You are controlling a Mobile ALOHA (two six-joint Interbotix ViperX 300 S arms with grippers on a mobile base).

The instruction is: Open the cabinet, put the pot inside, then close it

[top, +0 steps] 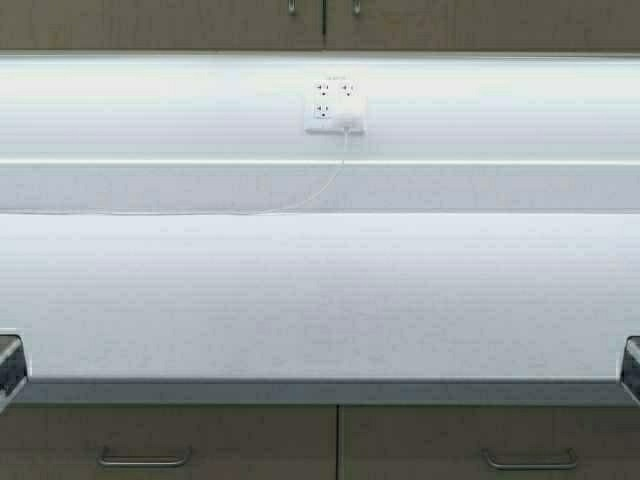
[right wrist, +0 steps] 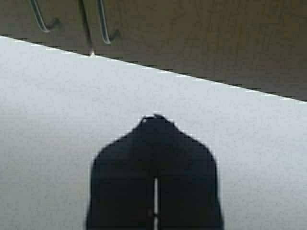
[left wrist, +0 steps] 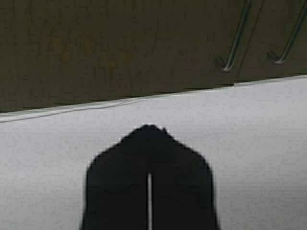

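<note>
Wall cabinet [top: 320, 22], doors shut. I see only its lower edge along the top of the high view, with two slim metal handles [top: 324, 7] flanking the centre seam. In the left wrist view the same cabinet [left wrist: 110, 48] fills the area beyond the fingertips, its handles [left wrist: 235, 43] off to one side of the finger line and well apart from the tips. In the right wrist view the cabinet [right wrist: 201, 38] again lies beyond the tips, handles [right wrist: 103, 24] offset to the other side, not touched.

Left gripper [left wrist: 149, 128]: fingers [left wrist: 120, 182] pressed together, only a thin bright slit between them, nothing held. Right gripper [right wrist: 154, 117]: fingers [right wrist: 187, 182] likewise closed on nothing. In the high view I can make out just a dark corner of each arm, left [top: 10, 365] and right [top: 631, 362], at the frame edges beside the front of the countertop.

Between fingers and cabinet: white backsplash wall [top: 150, 120] carrying a power outlet [top: 335, 108], from which a white cable [top: 300, 200] trails down to the pale countertop [top: 320, 300]. Below the counter edge, base drawers with horizontal handles [top: 144, 460].

I cannot see the pot in any view.
</note>
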